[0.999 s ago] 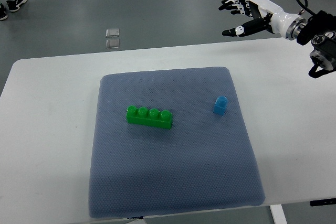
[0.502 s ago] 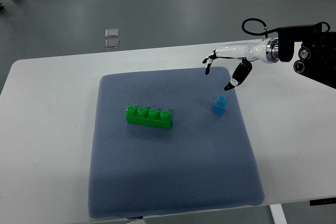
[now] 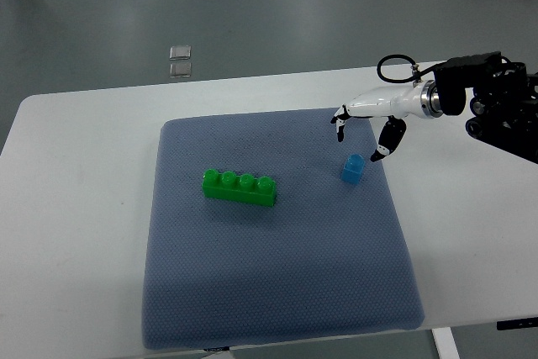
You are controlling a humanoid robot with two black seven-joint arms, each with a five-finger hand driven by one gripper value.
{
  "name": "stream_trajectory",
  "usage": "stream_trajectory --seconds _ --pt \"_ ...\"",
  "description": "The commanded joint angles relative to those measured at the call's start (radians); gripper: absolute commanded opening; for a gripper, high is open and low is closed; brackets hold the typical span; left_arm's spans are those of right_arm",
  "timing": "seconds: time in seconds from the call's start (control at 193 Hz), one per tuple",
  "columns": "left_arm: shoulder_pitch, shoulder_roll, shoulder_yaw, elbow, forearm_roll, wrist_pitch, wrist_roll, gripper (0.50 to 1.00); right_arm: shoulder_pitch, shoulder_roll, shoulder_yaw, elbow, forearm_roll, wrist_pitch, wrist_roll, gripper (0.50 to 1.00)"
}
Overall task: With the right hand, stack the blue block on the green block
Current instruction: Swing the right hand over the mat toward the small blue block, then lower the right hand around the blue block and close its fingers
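Your green block point(image 3: 239, 188) lies left of centre on the blue mat point(image 3: 277, 292), with bare mat all around it. Look right and the blue block point(image 3: 352, 168) stands upright near the mat's right edge (white table point(image 3: 76, 208) beyond). Your right hand point(image 3: 363, 129) hovers just above it, fingers apart, holding nothing.
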Motion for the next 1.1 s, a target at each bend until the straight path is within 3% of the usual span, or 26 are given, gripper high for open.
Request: stream_trajectory --seconds 0.0,0.802,1.097 --pt "0.000 0.000 0.000 0.000 0.001 -0.001 0.000 1.000 -0.015 0.012 0.000 0.000 -0.005 -0.005 0.000 0.913" --pt "0.001 0.000 0.000 0.000 -0.001 -0.001 0.000 1.000 -0.062 0.023 0.000 0.000 -0.082 -0.089 0.011 0.913" --pt "0.000 0.000 0.000 0.000 0.001 -0.001 0.000 1.000 -0.091 0.026 0.000 0.000 -0.106 -0.154 0.023 0.911"
